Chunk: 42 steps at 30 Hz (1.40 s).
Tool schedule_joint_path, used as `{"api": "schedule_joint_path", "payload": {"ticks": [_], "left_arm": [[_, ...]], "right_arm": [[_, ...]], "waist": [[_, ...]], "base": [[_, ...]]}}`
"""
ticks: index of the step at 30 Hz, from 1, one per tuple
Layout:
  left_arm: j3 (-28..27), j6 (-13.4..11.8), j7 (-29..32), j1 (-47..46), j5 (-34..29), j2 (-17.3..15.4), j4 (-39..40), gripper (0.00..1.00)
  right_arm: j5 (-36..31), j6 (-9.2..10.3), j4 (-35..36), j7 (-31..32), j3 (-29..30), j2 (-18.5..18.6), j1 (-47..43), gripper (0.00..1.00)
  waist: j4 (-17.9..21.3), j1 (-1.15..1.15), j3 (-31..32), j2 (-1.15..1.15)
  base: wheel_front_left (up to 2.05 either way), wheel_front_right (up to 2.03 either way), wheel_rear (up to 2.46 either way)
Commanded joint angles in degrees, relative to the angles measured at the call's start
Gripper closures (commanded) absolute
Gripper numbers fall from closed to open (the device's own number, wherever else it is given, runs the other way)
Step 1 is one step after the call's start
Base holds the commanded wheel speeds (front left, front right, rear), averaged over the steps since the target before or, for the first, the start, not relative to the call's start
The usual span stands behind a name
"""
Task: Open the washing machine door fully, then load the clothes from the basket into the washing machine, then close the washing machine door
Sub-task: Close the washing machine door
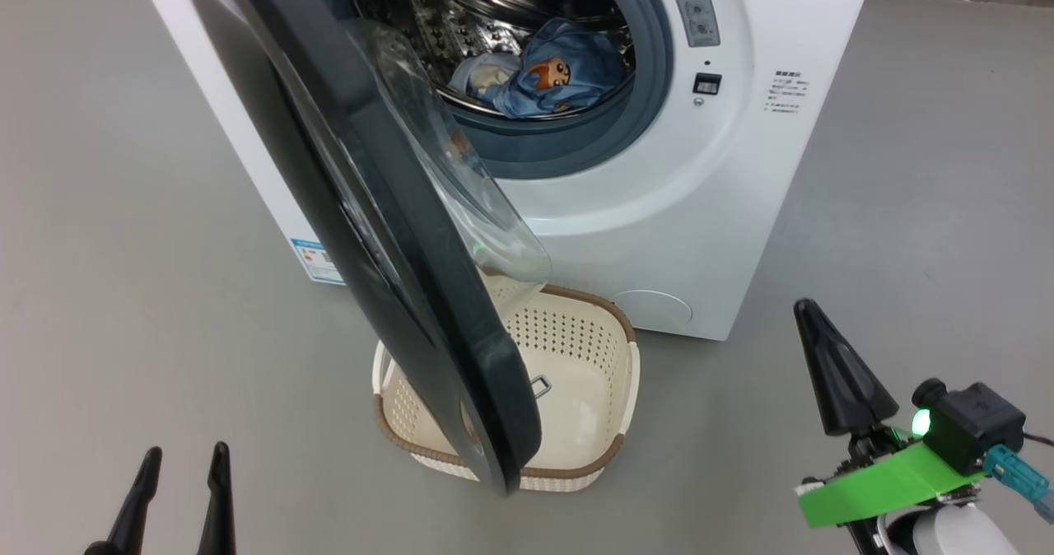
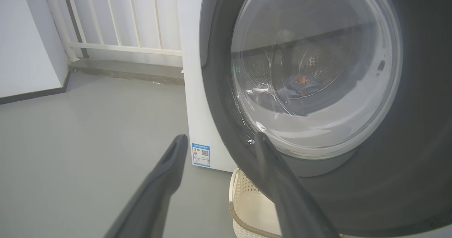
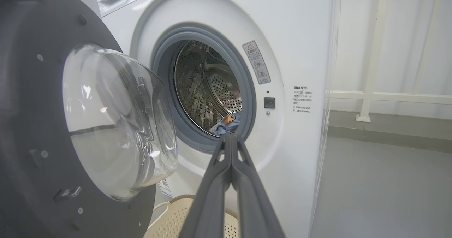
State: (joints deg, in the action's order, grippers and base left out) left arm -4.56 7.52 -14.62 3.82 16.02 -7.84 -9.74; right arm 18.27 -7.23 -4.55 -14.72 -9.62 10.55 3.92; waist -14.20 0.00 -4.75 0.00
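Grey floor [image 1: 123,209], bare and wide on both sides of the washing machine [image 1: 741,209]; white railing [image 2: 116,47] and wall [image 2: 24,36] stand behind it in your left wrist view. You see the machine facing you with its top cut off by the head view's upper edge. Your washing machine door [image 1: 370,234] is partly open, hinged at the machine's left and seen nearly edge-on from the head. Its free edge is swung out toward you over the basket [image 1: 613,448], and its glass bowl [image 1: 461,184] bulges back toward the drum [image 1: 461,11]. This door hides the basket's left part and the opening's lower left. You find the basket on the floor just before the machine; its visible part shows bare cream bottom, and its long axis cannot be told. You find the clothes [image 1: 560,73] as a blue bundle low in the drum behind the seal [image 1: 650,69], blurred through the glass in the left wrist view. Your left gripper [image 1: 186,452] has its fingers apart, near the door's outer face, open floor to its left. Your right gripper [image 3: 230,137] has its fingers pressed together, off the machine's right front corner, not touching.
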Motion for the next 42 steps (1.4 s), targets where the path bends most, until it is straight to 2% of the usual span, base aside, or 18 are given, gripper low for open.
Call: {"api": "schedule_joint_path", "payload": {"ticks": [1,11,23,32,42], "left_arm": [[-1.9,0.0,-0.4,-0.8,-0.4,-0.6,1.4,0.0],[-1.6,0.0,-0.4,-0.9,-0.8,0.4,2.1,0.0],[-2.1,0.0,-0.4,-0.3,-1.3,1.3,2.5,0.0],[-1.8,0.0,-0.4,-0.3,-1.5,1.7,2.3,0.0],[-1.0,0.0,-0.4,-0.5,-1.3,1.7,1.9,0.0]], "right_arm": [[0.6,-0.25,2.0,-0.3,-1.5,0.5,2.3,1.0],[1.0,-0.25,10.3,-0.3,-8.0,-0.8,7.7,1.0],[1.7,-0.25,17.6,-0.3,-21.8,-1.8,9.5,1.0],[3.0,-0.25,15.8,-0.3,-30.3,-1.8,8.4,1.0],[5.3,-0.25,9.7,-0.3,-33.8,-1.6,8.0,1.0]], "waist": [[-0.3,0.0,0.1,0.0],[-2.2,0.0,0.6,0.0],[-3.5,0.0,1.0,0.0],[-3.8,0.0,1.2,0.0],[-4.5,0.0,1.3,0.0]], "base": [[0.0,0.0,0.0],[0.0,0.0,0.0],[0.0,0.0,0.0],[0.0,0.0,0.0],[0.0,0.0,0.0]]}}
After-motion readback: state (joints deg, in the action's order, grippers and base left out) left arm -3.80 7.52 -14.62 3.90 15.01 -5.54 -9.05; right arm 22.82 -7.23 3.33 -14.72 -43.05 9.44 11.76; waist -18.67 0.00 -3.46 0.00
